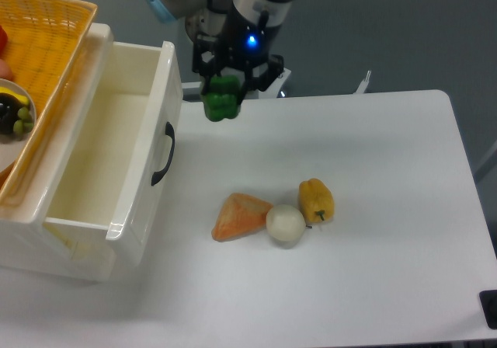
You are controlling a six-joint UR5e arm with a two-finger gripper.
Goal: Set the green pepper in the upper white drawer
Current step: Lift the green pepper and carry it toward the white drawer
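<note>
Two black fingers of the claw (pixel 225 84) clamp the small glossy bright green toy pepper (pixel 221 102), which we see lifted above the white tabletop (pixel 373 169), just right of the open cream-white plastic drawer (pixel 144 169).

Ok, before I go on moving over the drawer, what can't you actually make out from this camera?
- Upper white drawer: its left part is covered by the yellow basket.
- Basket contents: cut off by the left edge; dark, green, red and yellow bits show.
- White round item: too small to identify.
</note>
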